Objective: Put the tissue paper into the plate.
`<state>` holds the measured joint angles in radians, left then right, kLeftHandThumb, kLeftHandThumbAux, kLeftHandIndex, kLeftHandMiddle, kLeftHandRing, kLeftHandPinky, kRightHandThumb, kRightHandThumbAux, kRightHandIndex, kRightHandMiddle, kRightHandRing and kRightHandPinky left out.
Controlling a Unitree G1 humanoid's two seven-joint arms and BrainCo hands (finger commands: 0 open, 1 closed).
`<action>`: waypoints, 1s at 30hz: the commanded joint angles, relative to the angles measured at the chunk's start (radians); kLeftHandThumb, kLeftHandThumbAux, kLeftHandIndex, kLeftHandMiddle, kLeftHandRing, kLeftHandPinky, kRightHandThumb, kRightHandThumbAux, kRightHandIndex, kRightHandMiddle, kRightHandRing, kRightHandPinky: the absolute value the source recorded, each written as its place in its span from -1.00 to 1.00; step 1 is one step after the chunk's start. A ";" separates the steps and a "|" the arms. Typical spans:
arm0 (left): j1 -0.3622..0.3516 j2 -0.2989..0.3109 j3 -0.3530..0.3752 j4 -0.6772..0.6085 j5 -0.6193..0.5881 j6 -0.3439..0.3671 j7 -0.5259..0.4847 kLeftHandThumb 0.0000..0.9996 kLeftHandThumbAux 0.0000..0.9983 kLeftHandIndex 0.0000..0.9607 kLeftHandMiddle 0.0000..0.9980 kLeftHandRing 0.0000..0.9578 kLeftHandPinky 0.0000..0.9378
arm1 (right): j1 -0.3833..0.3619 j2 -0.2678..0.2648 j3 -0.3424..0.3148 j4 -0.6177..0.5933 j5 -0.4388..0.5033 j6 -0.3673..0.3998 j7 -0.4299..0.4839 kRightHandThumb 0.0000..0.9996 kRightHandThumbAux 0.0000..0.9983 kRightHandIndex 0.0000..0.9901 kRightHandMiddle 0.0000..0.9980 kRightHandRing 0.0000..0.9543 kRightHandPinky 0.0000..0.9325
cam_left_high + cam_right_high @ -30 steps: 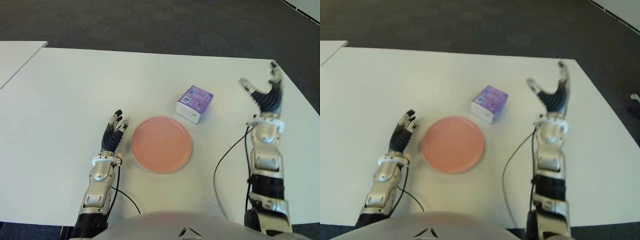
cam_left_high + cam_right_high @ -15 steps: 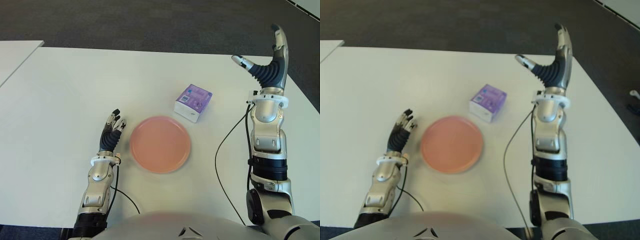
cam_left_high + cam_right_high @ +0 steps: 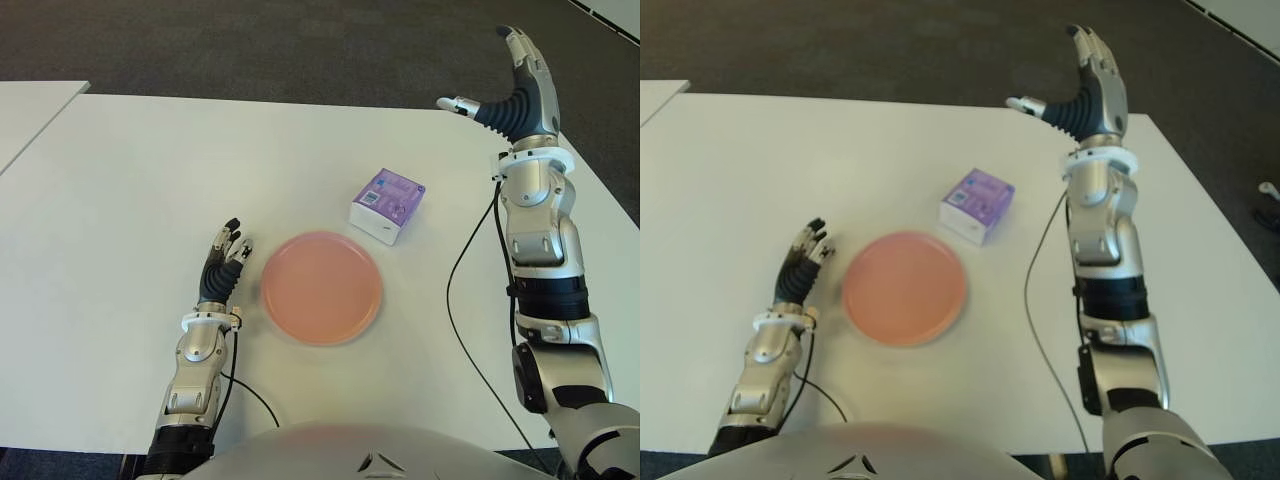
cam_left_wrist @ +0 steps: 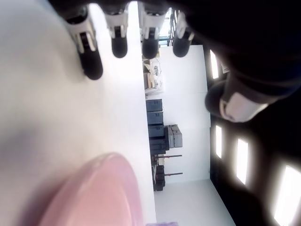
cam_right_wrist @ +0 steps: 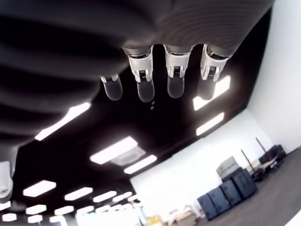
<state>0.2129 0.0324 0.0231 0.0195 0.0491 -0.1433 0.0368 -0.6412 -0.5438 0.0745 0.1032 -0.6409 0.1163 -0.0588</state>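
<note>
Tissue pack sits on worktop, just beside pink plate — not in it. Right hand up high, fingers spread, empty. Left hand by plate's left, fingers loose, empty.

tissue pack behind-right of plate, apart

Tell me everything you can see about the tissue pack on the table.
The tissue pack is a small boxy packet in shiny purple wrapping, with white sides and a small white label near one corner of its top. It lies flat and closed on the white table, turned at an angle, just beyond the pink plate toward the robot's right, with a slim gap between them. Nothing holds it; the right hand is raised, open, well clear.
</note>
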 commanded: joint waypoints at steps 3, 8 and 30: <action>0.006 0.004 0.004 0.024 0.001 0.018 -0.001 -1.00 -0.09 -1.00 -1.00 -1.00 -1.00 | -0.109 -0.118 0.153 0.280 -0.119 -0.276 -0.049 -0.13 -0.06 -1.00 -1.00 -1.00 -1.00; 0.009 0.001 0.005 0.020 0.002 0.023 0.003 -1.00 -0.07 -1.00 -1.00 -1.00 -1.00 | -0.183 -0.153 0.286 0.515 -0.251 -0.420 -0.151 -0.23 -0.09 -1.00 -1.00 -1.00 -1.00; 0.026 -0.004 0.011 -0.015 -0.006 0.045 0.003 -1.00 -0.07 -1.00 -1.00 -1.00 -1.00 | -0.382 -0.168 0.759 0.917 -0.655 -0.675 -0.431 -0.20 -0.26 -1.00 -1.00 -1.00 -1.00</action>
<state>0.2174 0.0303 0.0279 0.0021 0.0472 -0.1298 0.0370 -0.9932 -0.6923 0.7719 1.0030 -1.2343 -0.5345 -0.4746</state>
